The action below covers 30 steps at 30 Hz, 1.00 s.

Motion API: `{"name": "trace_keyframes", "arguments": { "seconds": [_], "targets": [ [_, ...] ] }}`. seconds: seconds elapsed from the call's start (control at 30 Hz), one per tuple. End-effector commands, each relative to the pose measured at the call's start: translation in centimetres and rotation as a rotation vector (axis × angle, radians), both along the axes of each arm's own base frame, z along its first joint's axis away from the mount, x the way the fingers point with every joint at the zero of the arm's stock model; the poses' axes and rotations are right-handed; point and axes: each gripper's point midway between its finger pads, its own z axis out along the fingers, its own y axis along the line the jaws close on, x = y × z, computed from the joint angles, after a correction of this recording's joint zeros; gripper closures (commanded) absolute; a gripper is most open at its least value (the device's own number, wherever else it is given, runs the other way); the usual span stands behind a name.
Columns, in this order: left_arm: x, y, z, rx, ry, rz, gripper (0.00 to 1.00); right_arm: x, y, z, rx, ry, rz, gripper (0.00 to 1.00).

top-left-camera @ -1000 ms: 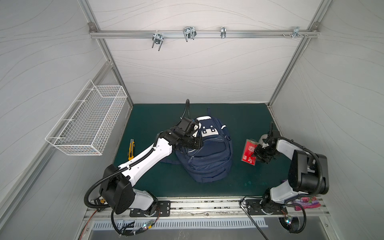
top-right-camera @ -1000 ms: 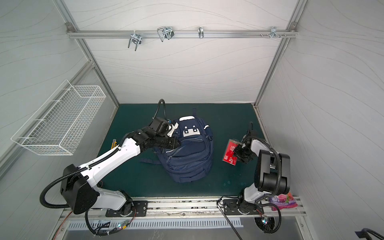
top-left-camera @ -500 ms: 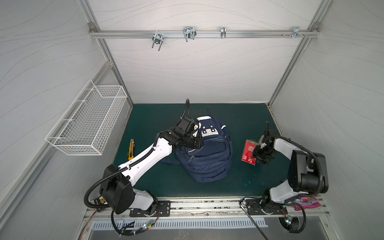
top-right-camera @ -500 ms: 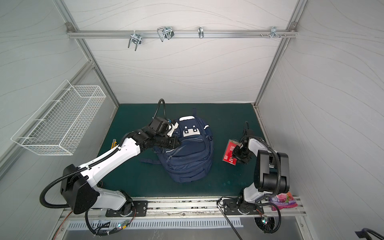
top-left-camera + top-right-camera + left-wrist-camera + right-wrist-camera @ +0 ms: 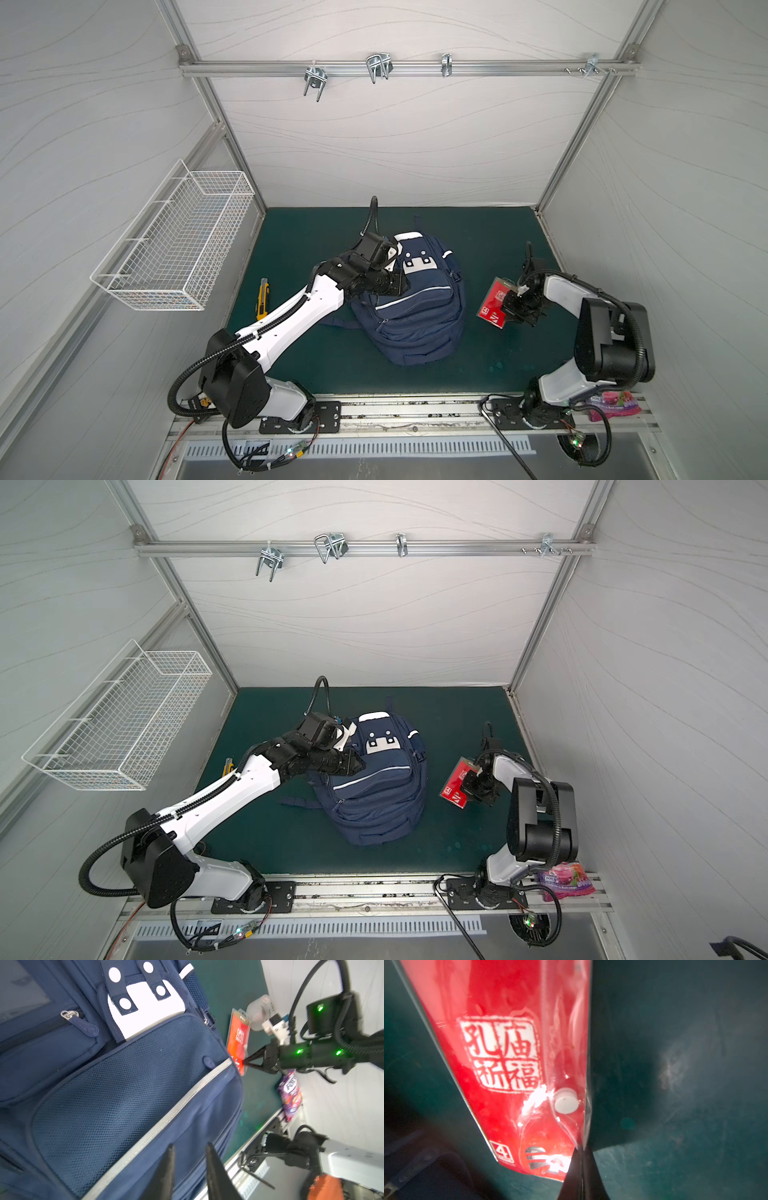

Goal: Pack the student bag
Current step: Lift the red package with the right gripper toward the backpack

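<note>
Right now, your bag (image 5: 415, 307) (image 5: 378, 787) lies in the middle of the green mat (image 5: 311, 232), front side up. You can see this in both top views. Its white patch with dots is at the end nearer the back wall.

Your left gripper (image 5: 399, 282) hangs over the top part of the bag, close to the white patch. In the left wrist view its two fingers (image 5: 169, 1159) are apart. You can see blue bag (image 5: 124, 1084) cloth through the gap. Nothing is held between them.

Your right gripper (image 5: 509, 305) is to the right of the bag, down by the mat. In the right wrist view its tips (image 5: 580, 1153) are pressed together on the clear plastic edge of a red packet (image 5: 512, 1064). The packet has white letters and a small white snap. There is a dark shadow under it, so the pinched side looks lifted off the mat. In a top view the red packet (image 5: 457, 785) is near the bag but not touching it.

A yellow knife (image 5: 262, 297) lies on the mat to the left of the bag, well apart from it. A wire basket (image 5: 174, 249) hangs on the left wall. A purple snack bag (image 5: 615, 405) sits by the base of your right arm.
</note>
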Motion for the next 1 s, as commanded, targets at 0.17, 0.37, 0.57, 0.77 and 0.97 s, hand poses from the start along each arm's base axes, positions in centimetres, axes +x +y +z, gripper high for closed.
{"name": "trace_keyframes", "arguments": {
  "seconds": [0.17, 0.37, 0.57, 0.77, 0.97],
  "targets": [
    [1.8, 0.1, 3.2, -0.066, -0.05, 0.084, 0.48, 0.7, 1.7, 5.3, 0.002, -0.098, 0.059, 1.0],
    [1.2, -2.5, 7.6, -0.292, -0.048, 0.02, 0.29, 1.3, 5.1, 15.0, 0.078, -0.323, 0.127, 1.0],
    [0.6, -5.4, 12.0, -0.57, -0.017, -0.058, 0.28, -0.8, 9.8, 24.0, 0.229, -0.548, 0.263, 1.0],
    [0.9, -7.3, 15.5, -0.805, -0.009, -0.13, 0.27, -4.2, 15.0, 31.0, 0.449, -0.732, 0.402, 1.0],
    [0.7, -7.7, 18.0, -0.972, -0.033, -0.186, 0.31, -6.3, 18.5, 34.2, 0.584, -0.79, 0.492, 1.0]
  ]
}}
